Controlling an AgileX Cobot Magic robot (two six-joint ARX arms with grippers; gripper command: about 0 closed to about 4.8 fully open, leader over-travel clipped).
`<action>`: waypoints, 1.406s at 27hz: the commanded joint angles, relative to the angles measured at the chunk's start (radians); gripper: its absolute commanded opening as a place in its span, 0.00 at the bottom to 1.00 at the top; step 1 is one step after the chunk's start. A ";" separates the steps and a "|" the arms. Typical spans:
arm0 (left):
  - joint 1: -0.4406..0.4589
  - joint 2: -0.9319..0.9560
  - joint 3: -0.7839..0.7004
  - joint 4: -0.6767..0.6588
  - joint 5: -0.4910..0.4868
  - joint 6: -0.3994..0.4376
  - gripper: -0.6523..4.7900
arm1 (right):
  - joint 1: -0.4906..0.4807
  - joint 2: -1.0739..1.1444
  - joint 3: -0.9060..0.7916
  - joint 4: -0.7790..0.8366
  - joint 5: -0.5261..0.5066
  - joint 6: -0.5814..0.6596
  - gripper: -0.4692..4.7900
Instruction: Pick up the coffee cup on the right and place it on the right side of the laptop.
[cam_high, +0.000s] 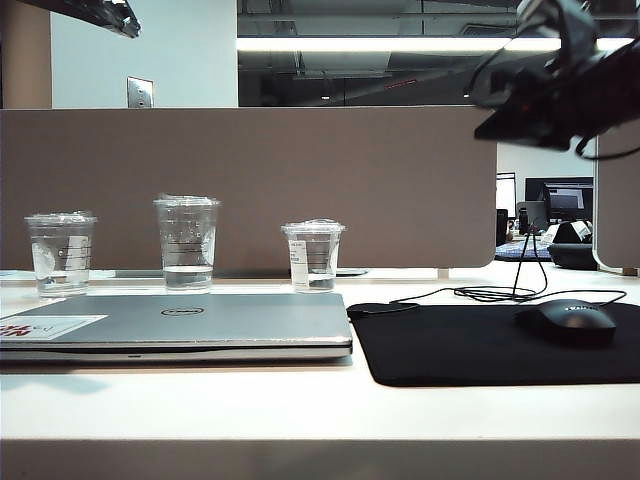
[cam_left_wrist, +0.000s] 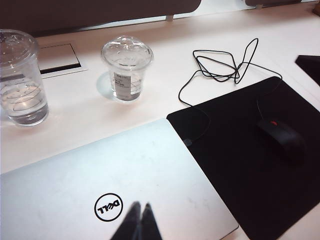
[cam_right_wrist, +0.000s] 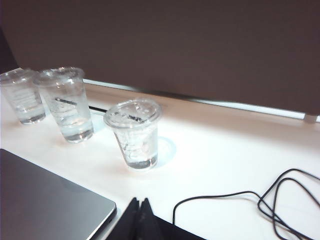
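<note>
Three clear cups stand in a row at the far side of the surface (cam_high: 320, 410), just in front of the grey partition (cam_high: 250, 180). The coffee cup (cam_high: 313, 256) is the rightmost of them, upright, lidded, its white sticker facing the near edge, with a little liquid in the bottom. It stands apart from the taller cup (cam_high: 186, 243) to its left and just beyond the far right corner of the laptop (cam_high: 180, 325), which lies closed and flat. I take it that the row keeps each cup free on both sides, so my jaws could close around one without knocking another.

Right of the laptop lies the black mouse pad (cam_high: 470, 345), touching or nearly touching it, with the mouse (cam_high: 566, 322) and its looped cable (cam_left_wrist: 220, 65) on that side. I judge the spot for setting the cup down is tight.

My right gripper (cam_right_wrist: 140, 210) hangs above the near side of the surface, tilted toward the coffee cup, well apart from it, jaws pressed together and holding nothing. My left gripper (cam_left_wrist: 139, 215) hovers over the laptop lid near the Dell logo (cam_left_wrist: 108, 207), jaws likewise together and empty. In the exterior view both arms sit high at the upper corners.
</note>
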 joint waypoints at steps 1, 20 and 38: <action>0.000 -0.002 0.006 0.008 0.016 0.027 0.11 | 0.006 0.074 0.055 0.029 -0.029 0.000 0.08; 0.000 -0.001 0.008 0.016 0.020 0.010 0.11 | 0.042 0.585 0.512 0.024 -0.251 -0.053 1.00; 0.001 -0.001 0.008 0.041 0.017 0.011 0.11 | 0.051 0.917 0.954 -0.128 -0.347 -0.084 1.00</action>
